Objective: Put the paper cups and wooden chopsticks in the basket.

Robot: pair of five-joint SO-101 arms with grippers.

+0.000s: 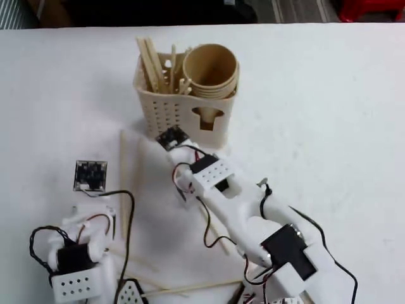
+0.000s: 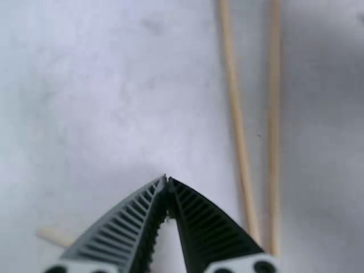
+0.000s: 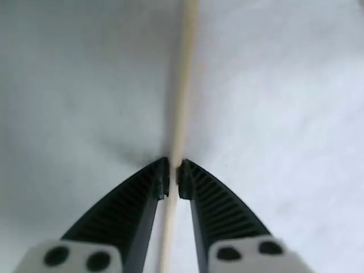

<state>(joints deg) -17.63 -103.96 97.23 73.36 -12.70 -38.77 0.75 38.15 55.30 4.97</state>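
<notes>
- Chopstick pickup in progress: my right gripper (image 3: 173, 175) is clamped on a single chopstick (image 3: 182, 85), low by the table (image 1: 329, 95) and not far from the basket (image 1: 166, 117).
- The paper cups (image 1: 211, 66) are already nested in the basket, with a bunch of sticks (image 1: 152, 60) beside them.
- My left gripper (image 2: 167, 183) is pinched shut on nothing, just beside two loose chopsticks (image 2: 233, 102).
- Next, I reckon: lift, tip the stick upright, then drop it in without snagging the rim.

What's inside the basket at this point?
The basket holds a stack of paper cups and, beside them, several chopsticks standing on end. Its floor is covered, so anything lying there cannot be seen.
</notes>
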